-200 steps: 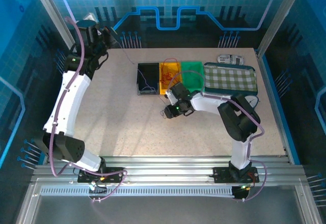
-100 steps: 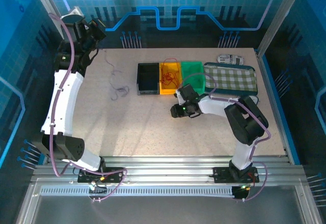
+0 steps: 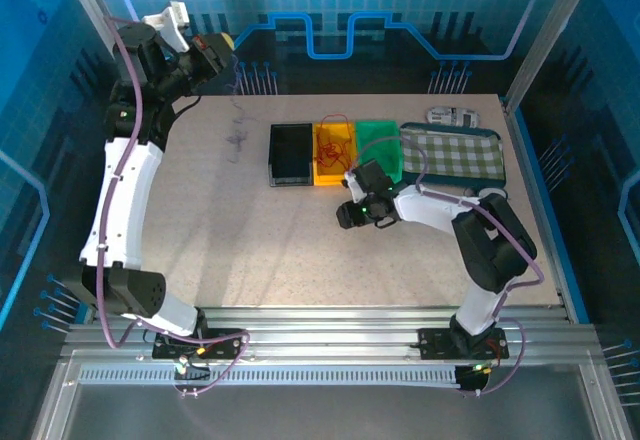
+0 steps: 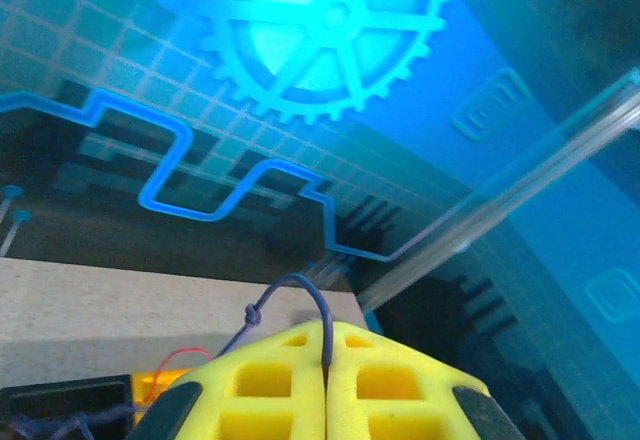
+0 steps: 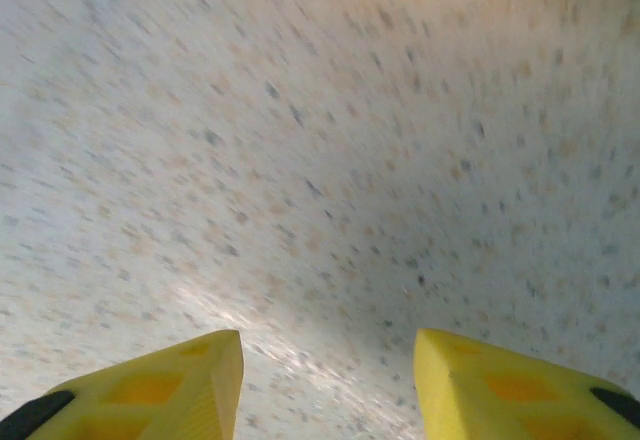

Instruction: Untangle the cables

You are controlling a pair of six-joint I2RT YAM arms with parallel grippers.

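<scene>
– Hanging from the left gripper (image 3: pixel 225 48) up at the far left corner, that's a thin blue cable (image 3: pixel 236 132), and it drops in a loose squiggle toward the table (image 3: pixel 200 230)!

– How's the grip on it?

– Tight. On the left wrist camera the yellow pads of the left gripper (image 4: pixel 327 336) are pressed flat together, and the blue cable (image 4: pixel 300 285) comes arching up out of the seam between them, with a small knot (image 4: pixel 252 312) just to the left.

– Does the low end reach the tabletop?

– I can't tell from above. It dangles left of the black bin (image 3: pixel 273 160), well below the fingers.

– And the rest of the cables?

– The red cables (image 3: pixel 332 148) sit in a tangle in the orange bin (image 3: pixel 320 167), between the black bin and the green bin (image 3: pixel 378 138). One red loop pokes over the far rim.

– What about the right side?

– The right gripper (image 3: pixel 347 212) is down low over the table, just in front of the orange bin, near the red cables but apart from them. The checked container (image 3: pixel 450 155) lies to its right.

– Jaws?

– Apart! On the right wrist camera the right gripper (image 5: pixel 328 350) shows two yellow tips spread wide, with bare speckled table (image 5: pixel 320 160) between them and nothing held.
</scene>
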